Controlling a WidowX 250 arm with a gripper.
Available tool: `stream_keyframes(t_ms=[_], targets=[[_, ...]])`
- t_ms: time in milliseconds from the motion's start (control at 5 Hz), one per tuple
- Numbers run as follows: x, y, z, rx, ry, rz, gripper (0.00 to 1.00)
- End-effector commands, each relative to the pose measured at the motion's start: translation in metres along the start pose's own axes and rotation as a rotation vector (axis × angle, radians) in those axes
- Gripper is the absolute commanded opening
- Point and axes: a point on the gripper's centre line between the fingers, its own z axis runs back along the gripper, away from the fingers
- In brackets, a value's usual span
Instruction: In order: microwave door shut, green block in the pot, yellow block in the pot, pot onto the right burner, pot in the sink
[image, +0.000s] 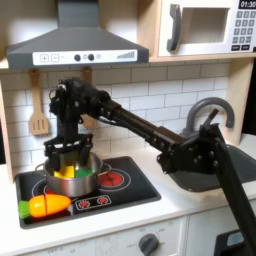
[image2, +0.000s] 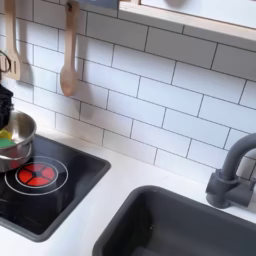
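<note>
The pot (image: 72, 172) stands on the burner at the first exterior view's left, and both the yellow block (image: 65, 173) and the green block (image: 85, 171) lie inside it. In the second exterior view the pot (image2: 20, 140) sits at the left edge of the frame, just beside the red ring burner (image2: 35, 175). The microwave door (image: 196, 27) appears closed against the cabinet.

Judged from this layout, the door step and both block steps are complete. The step in hand is the slide of the pot onto the neighbouring burner (image: 112, 179), which is bare.

The gripper (image: 67, 152) hangs directly above the pot, with its fingers reaching down to the rim. The fingers are spread fully apart. They hold nothing; whether they bear on the rim cannot be determined from these views.

The next move calls for a firm contact on the pot wall or rim, followed by a level sideways travel toward the first exterior view's right. Keep the pot flat on the stovetop (image: 140, 190) so that the blocks do not spill.

A toy carrot (image: 48, 206) lies at the front of the stovetop, near the pot but clear of the slide path. The sink (image2: 190, 225) lies further along the bench (image2: 120, 215), with the faucet (image2: 232, 170) behind it.
</note>
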Motion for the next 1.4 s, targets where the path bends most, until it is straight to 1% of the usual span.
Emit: stream_keyframes(t_ms=[0,200,400,600,800,1000,1200], targets=[[-0.008,-0.004,-0.02,-0.018,0.05,-0.014,1.0],[-0.009,-0.007,-0.022,-0.031,0.049,-0.027,1.0],[-0.011,-0.017,-0.012,-0.031,0.028,-0.076,1.0],[-0.013,-0.034,-0.013,-0.038,0.031,-0.147,1.0],[-0.017,-0.041,-0.01,-0.039,0.021,-0.175,1.0],[-0.02,-0.043,-0.01,-0.041,0.024,-0.185,1.0],[-0.025,-0.049,-0.01,-0.053,0.028,-0.196,1.0]])
